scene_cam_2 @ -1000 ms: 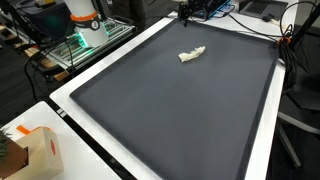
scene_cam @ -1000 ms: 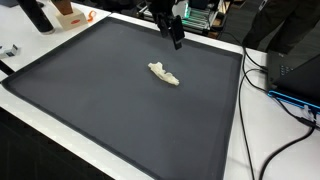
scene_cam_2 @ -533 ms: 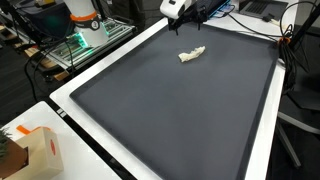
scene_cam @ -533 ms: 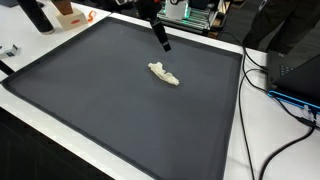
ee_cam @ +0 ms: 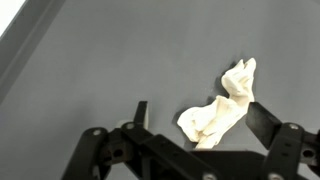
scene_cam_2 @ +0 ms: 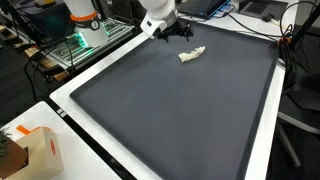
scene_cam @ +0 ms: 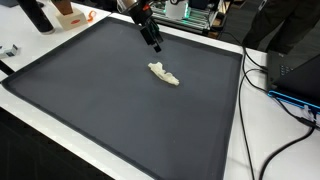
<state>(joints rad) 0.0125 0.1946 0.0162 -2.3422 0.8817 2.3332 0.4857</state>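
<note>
The gripper (scene_cam: 155,44) hangs with its jaws spread wide, holding nothing, over the far part of the mat (scene_cam: 90,100), close to its far edge. The cloth (scene_cam: 164,73) lies crumpled on the mat just nearer than the fingers, not touching them. It is well apart from every edge.

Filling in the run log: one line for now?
gripper open, empty | cloth crumpled on mat, untouched | gripper over mat near cloth
</note>
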